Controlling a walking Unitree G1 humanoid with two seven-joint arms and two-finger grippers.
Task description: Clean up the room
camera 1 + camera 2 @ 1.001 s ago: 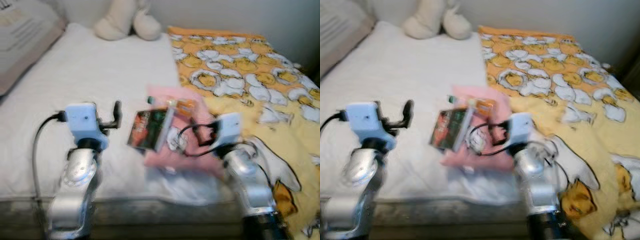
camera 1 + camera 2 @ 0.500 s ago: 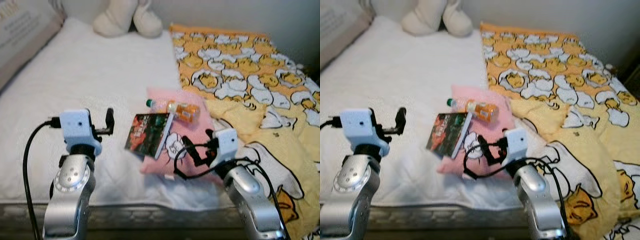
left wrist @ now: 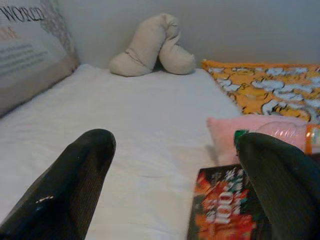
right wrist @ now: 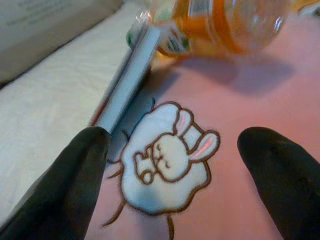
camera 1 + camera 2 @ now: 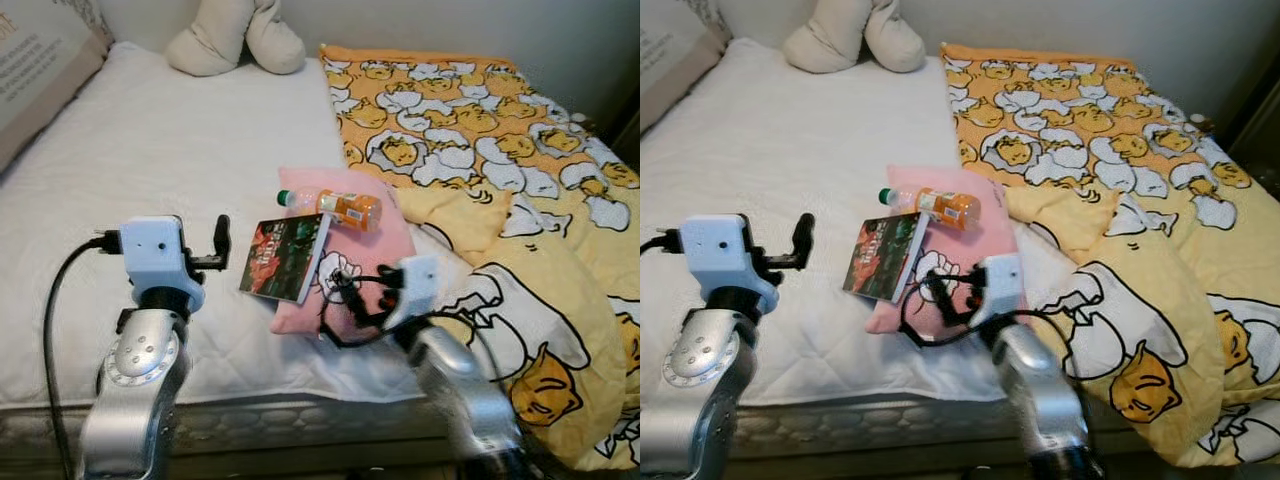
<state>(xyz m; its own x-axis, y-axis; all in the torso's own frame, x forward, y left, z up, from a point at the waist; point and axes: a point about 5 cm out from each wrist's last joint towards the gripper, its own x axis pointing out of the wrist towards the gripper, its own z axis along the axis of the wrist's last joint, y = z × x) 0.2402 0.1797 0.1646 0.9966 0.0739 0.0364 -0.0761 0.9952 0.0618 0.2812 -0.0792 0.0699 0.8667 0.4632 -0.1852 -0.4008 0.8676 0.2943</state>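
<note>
A: Where's the clutter?

B: On the bed (image 5: 170, 150): a book (image 5: 284, 258) leans half on a pink pillow (image 5: 385, 235), with an orange drink bottle (image 5: 340, 207) lying across the pillow's top.

A: And the grippers?

B: The right gripper (image 4: 175, 165) hovers over the pillow's bunny patch, fingers spread, likely lining up a grab. The left gripper (image 3: 175, 175) is spread too, raised over the white sheet left of the book.

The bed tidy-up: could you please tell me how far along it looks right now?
Nothing looks put away yet. The book and the orange bottle lie on the pink pillow, and the yellow blanket is rumpled. In hand: the right end effector, open, hovers at the pillow beside the book; the left end effector, open, is raised over the white sheet. All the clearing remains.
</note>
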